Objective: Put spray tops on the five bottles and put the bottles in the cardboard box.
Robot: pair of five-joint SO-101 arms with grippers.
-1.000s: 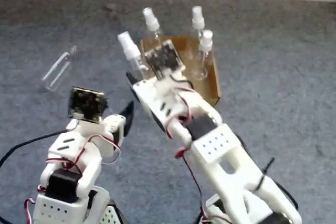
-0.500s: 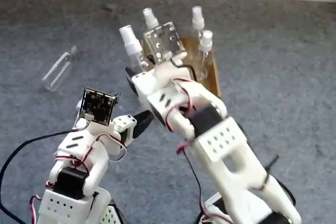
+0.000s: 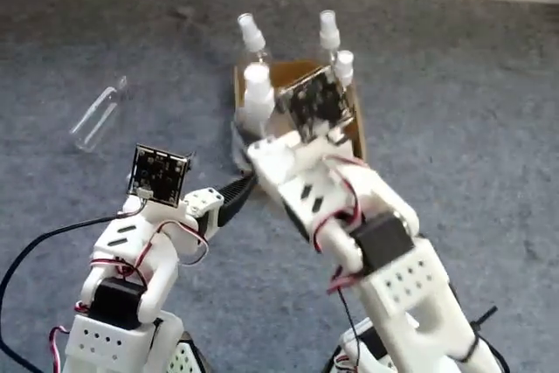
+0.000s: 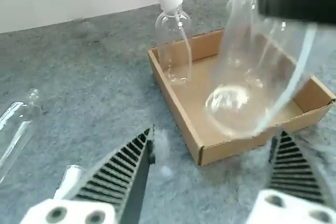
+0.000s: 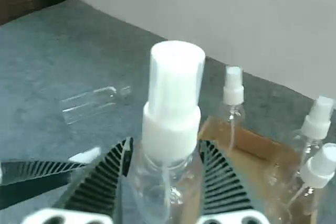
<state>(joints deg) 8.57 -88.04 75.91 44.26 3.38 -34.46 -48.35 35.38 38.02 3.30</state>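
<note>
- One capped bottle [image 5: 170, 129], gripped upright in my right fingers [image 5: 100, 187], hangs over the box [image 3: 356, 141] edge.
- My left fingers [image 4: 123, 174] gape empty beside it.

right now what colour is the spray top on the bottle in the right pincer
White spray top on the clear bottle; best in the right wrist view.

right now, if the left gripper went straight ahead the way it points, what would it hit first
Most likely the near wall of the cardboard box; the bottle in the right gripper hangs close above, so it could touch first.
</note>
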